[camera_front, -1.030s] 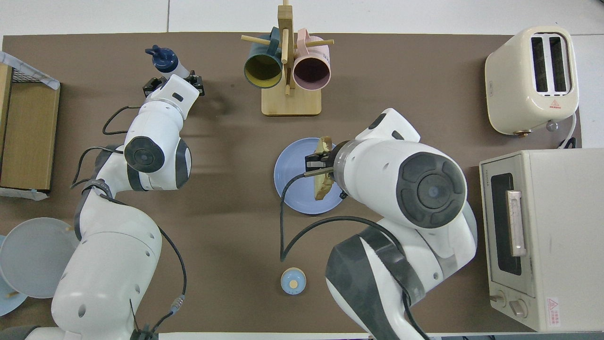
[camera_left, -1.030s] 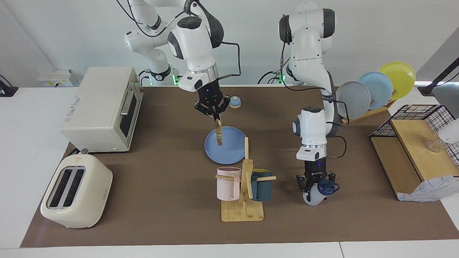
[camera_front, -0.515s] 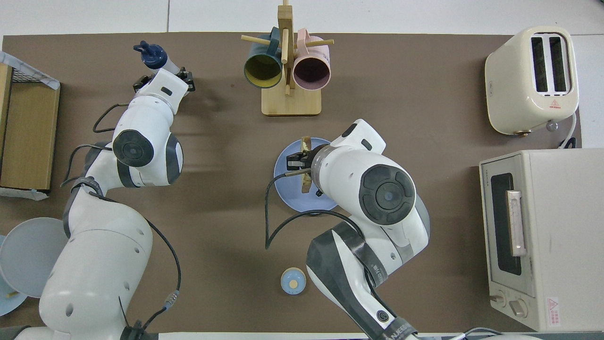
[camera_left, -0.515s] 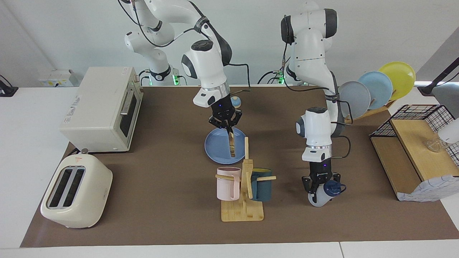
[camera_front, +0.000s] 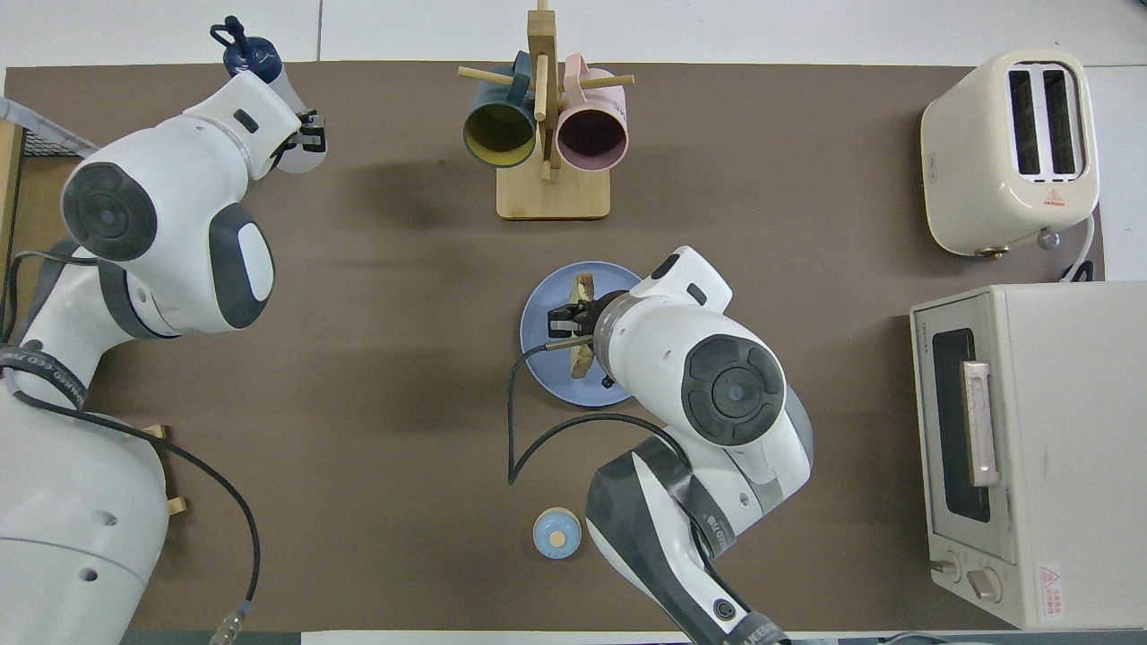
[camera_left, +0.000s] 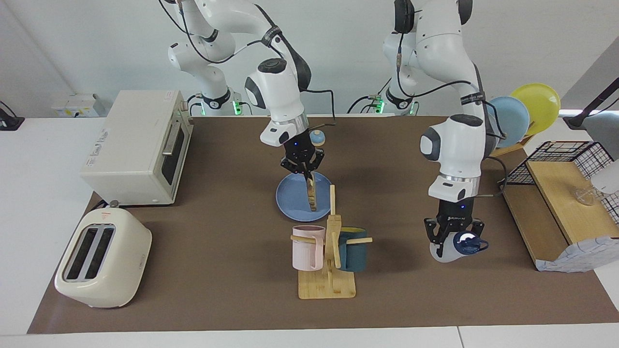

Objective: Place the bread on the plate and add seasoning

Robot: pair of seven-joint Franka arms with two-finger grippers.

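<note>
Bread (camera_left: 311, 195) is hanging on edge from the right gripper (camera_left: 305, 175), its fingers pinching the slice's top edge, its lower edge down at the periwinkle plate (camera_left: 290, 198); whether it is actually touching the plate I cannot tell. A second ago the slice was hanging over the plate's side nearer the oven; since then it has been shifting toward the left arm and lower, and it is barely moving now.

The left gripper (camera_left: 452, 241) is clamping the seasoning bottle (camera_left: 458, 245), fingers closed on its white body, the navy cap tipped sideways. Compared with a second ago the bottle is riding higher, clear of the brown mat (camera_left: 217, 270), and has been drifting toward the left arm's end of the table, nearer the wooden shelf (camera_left: 551, 212).

From overhead the right arm's wrist is covering most of the bread and part of the plate. The left arm is hiding much of the bottle there, only cap, shoulder and bottom end showing, and it is now covering the grey plate in the dish rack.
</note>
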